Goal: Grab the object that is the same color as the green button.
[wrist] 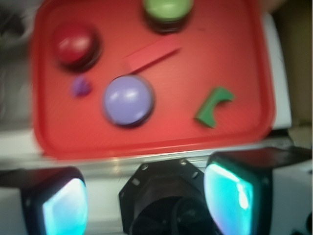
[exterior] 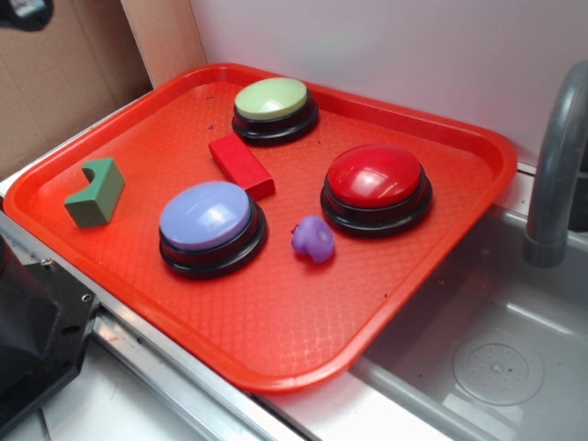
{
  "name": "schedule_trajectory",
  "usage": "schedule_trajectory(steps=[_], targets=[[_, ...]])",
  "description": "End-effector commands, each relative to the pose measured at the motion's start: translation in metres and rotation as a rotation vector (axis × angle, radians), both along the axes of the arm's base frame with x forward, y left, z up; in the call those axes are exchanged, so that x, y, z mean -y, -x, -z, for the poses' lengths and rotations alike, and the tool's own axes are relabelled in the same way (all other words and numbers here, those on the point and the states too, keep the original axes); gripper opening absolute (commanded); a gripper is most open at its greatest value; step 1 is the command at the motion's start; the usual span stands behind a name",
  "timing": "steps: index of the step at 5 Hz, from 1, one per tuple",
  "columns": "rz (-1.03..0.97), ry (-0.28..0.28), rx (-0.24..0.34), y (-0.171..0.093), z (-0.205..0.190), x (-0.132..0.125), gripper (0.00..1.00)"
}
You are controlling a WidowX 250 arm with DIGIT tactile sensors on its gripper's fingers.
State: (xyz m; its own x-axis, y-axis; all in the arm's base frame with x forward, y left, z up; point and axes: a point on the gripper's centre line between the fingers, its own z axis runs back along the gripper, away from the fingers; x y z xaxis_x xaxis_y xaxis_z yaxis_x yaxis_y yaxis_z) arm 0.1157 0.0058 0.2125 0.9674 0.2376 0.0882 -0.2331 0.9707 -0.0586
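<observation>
The small dark green block with a curved notch in its top lies at the left end of the red tray; it also shows in the wrist view at the tray's right. The green button, pale yellow-green on a black base, stands at the tray's far side and shows at the top of the wrist view. My gripper is open and empty, high above the near tray edge, far from the block. The wrist view is blurred. The gripper only just shows in the exterior view, at the top-left corner.
On the tray stand a lavender-blue button, a red button, a red rectangular block and a small purple lump. A grey sink basin with a faucet lies right. The robot's black base is front left.
</observation>
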Motion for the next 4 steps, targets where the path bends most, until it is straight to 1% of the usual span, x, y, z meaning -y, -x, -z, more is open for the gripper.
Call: schedule_trajectory(steps=[1,2,3,4], targets=[[-0.282,0.007,0.031,-0.004,0.026,-0.036,1.0],[-0.526,-0.052,-0.016,-0.011,0.058,-0.059,1.0],[-0.616,-0.064,0.005,-0.017,0.079,-0.072,1.0],[-0.74,-0.095,0.031,-0.024,0.109,-0.086,1.0]])
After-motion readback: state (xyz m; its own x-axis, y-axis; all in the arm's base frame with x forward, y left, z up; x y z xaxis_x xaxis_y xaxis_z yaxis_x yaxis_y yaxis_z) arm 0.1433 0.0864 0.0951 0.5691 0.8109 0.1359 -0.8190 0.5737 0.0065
